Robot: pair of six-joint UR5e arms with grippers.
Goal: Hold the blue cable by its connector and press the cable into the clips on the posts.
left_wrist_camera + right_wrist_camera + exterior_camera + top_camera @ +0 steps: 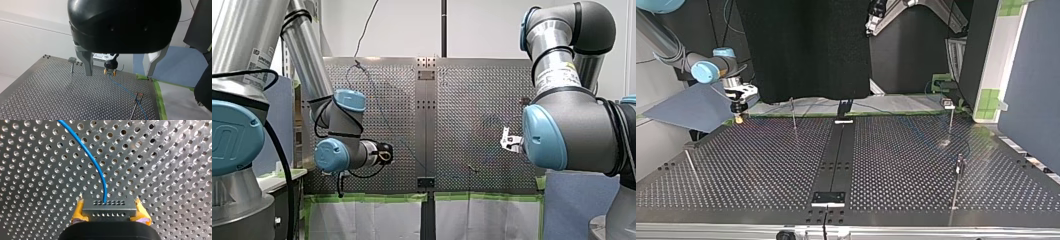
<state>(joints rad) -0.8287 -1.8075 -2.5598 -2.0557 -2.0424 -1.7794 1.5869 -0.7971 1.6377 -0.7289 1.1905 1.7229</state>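
Connector point(109, 207) held in right gripper point(110, 213) (wrist view only), blue cable point(98, 167) attached

Beyond my left arm's fingers point(87, 62) a pale wall point(32, 37) rises behind the far edge of the perforated metal worktop point(50, 95). Past the outer side of one finger stands a blue panel point(185, 65). Green tape point(160, 100) lines the worktop's edge below it, with a pale grey surface point(180, 105) outside the tape.
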